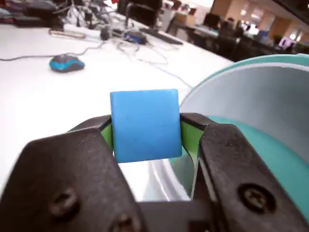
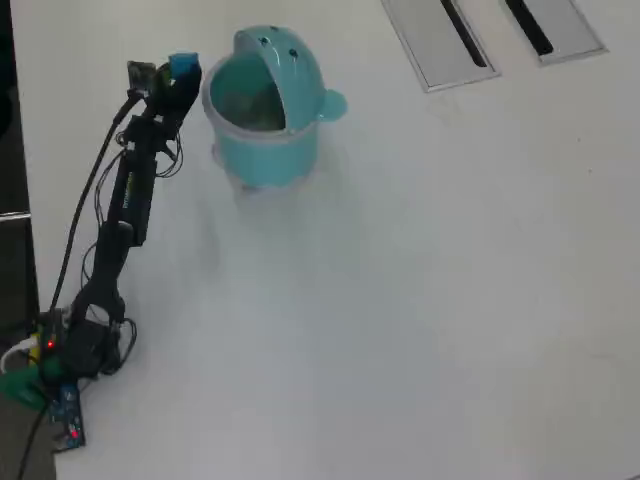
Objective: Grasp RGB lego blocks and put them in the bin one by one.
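At the left of the overhead view, the tool is raised off the white bench, pinching the blue block by two opposite flat faces. The block looks light, rigid and smooth, so a centred squeeze on parallel faces should hold; an edge grip could slip. Just to its right stands the bin, mouth open towards the tool. No other blocks show.

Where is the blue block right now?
The blue block is clamped in the gripper, held off the table just left of the bin in the overhead view.
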